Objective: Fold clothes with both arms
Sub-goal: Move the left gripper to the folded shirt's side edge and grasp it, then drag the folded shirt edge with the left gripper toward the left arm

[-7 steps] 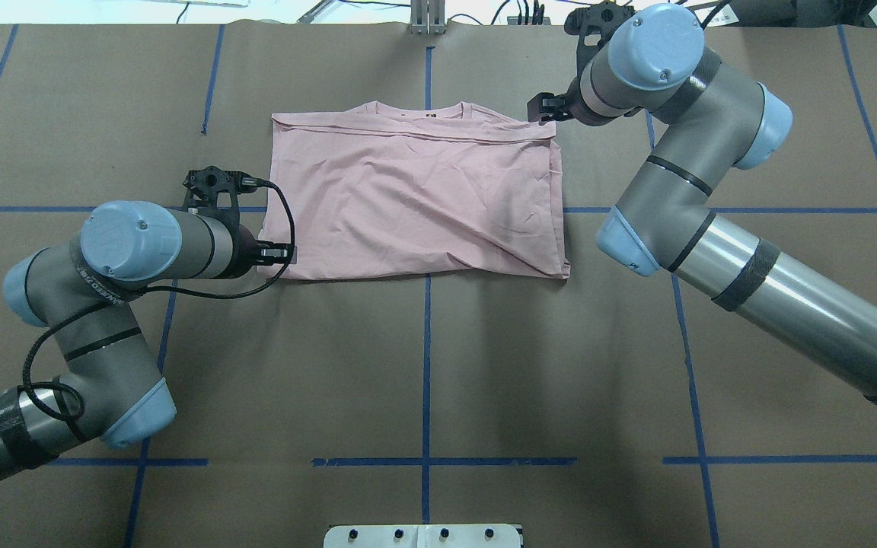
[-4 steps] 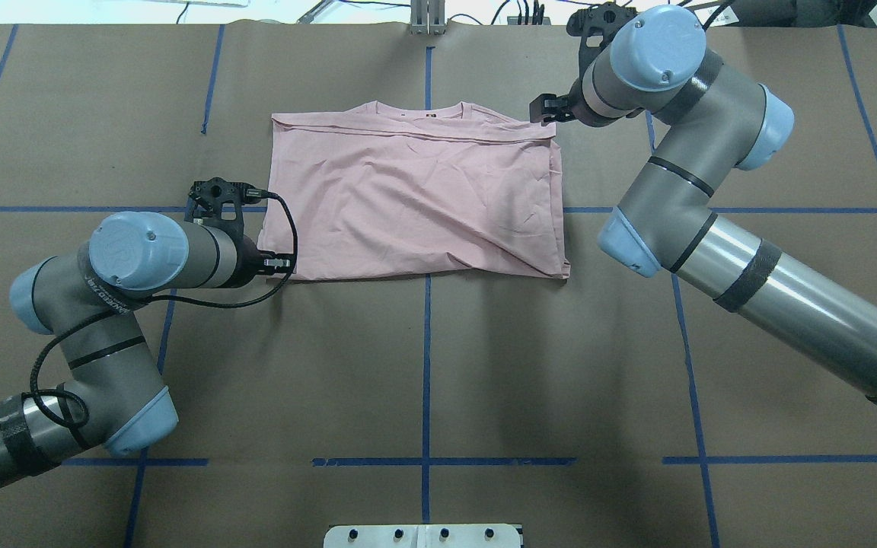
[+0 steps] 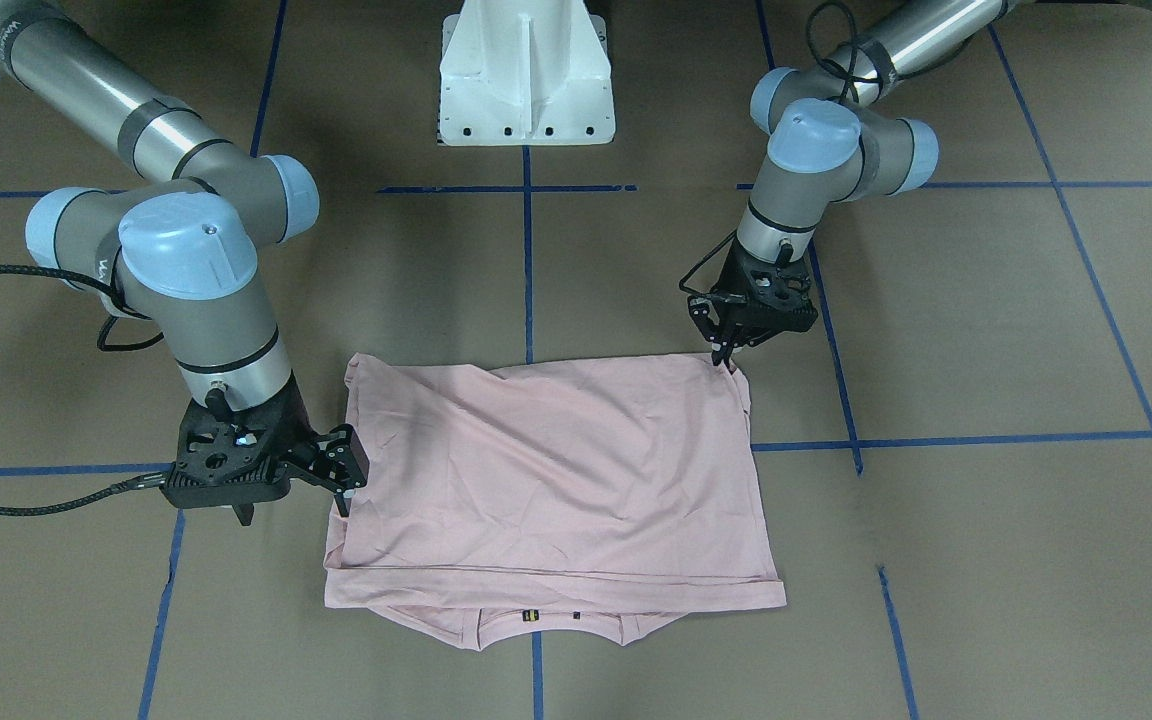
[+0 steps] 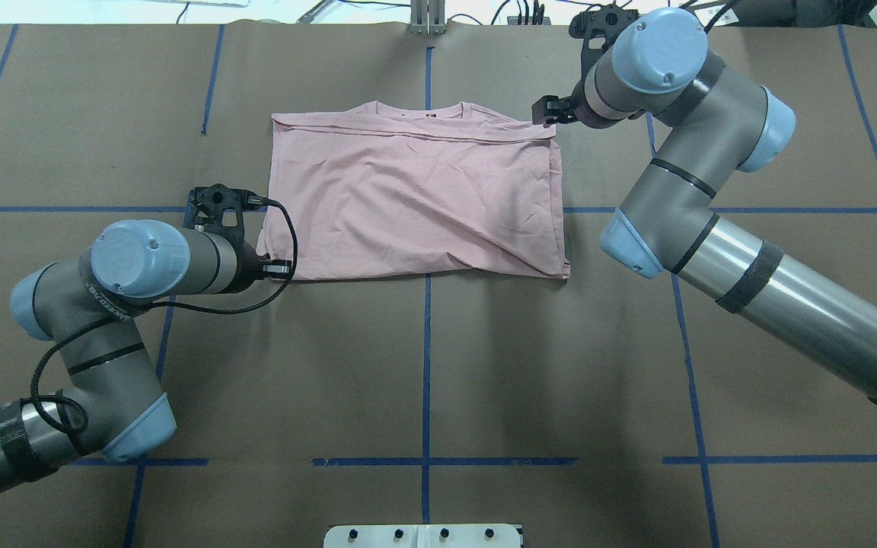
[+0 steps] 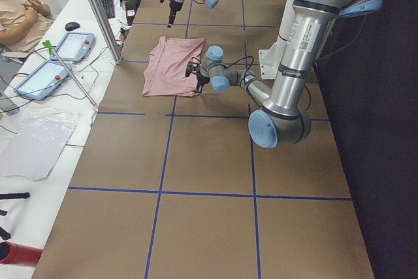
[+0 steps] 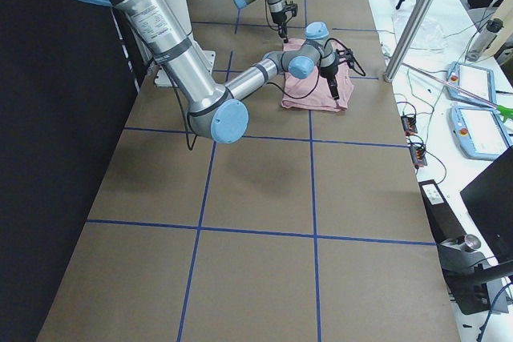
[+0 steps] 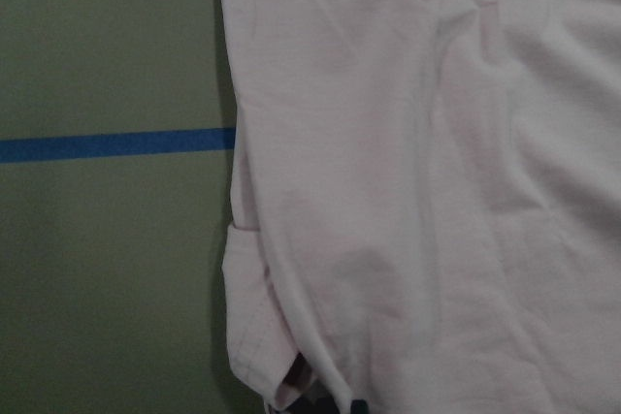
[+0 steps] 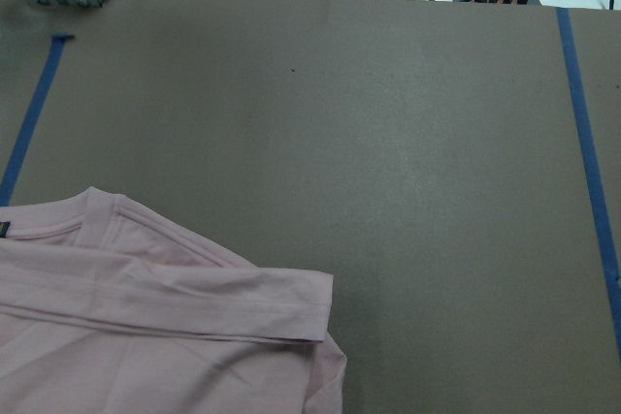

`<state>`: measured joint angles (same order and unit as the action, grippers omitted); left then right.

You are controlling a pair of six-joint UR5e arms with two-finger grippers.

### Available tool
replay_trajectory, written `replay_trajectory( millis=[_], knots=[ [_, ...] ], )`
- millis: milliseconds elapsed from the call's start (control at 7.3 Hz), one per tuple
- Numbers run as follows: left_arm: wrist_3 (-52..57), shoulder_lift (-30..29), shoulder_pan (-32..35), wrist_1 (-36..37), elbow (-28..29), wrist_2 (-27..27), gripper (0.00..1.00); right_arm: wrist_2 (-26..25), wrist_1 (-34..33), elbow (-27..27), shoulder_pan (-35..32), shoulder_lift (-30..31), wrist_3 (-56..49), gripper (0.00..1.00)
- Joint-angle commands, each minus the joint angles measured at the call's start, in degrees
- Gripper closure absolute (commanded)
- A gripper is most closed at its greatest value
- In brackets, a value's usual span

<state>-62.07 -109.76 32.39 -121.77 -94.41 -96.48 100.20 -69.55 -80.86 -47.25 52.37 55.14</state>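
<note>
Hanging just beside the T-shirt's [image 4: 416, 198] far right corner, the right gripper [image 4: 546, 111] is seemingly holding its jaws apart, empty. The left gripper [image 3: 724, 348] is meeting the near left corner; I cannot tell its grip. The shirt is lying folded mid-table [image 4: 423, 365].

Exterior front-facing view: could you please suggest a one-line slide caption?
Left gripper and right gripper poised at diagonally opposite corners of a folded pink T-shirt on a brown table.

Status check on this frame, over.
Left gripper at near corner of pale pink folded T-shirt, grip unclear. Right gripper open beside far corner. Nothing seen in the way.
</note>
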Motion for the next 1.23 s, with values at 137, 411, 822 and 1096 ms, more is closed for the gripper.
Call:
replay_trajectory(
  millis=[137,411,822,1096],
  knots=[
    [18.85,2.28,10.80,-0.48,2.36,-0.11,1.00,-0.09,0.03,0.00,0.05,0.10,0.14,0.00],
    [22.86,-5.75,17.68,-2.23,15.15,-0.11,1.00,-0.09,0.03,0.00,0.05,0.10,0.14,0.00],
    [26.20,-24.74,22.79,-12.41,44.66,2.06,1.00,-0.36,0.03,0.00,-0.04,0.36,0.14,0.00],
    [26.91,-27.61,23.15,-18.04,52.14,3.85,0.74,-0.27,0.03,-0.09,0.05,0.01,0.32,0.00]
  ],
)
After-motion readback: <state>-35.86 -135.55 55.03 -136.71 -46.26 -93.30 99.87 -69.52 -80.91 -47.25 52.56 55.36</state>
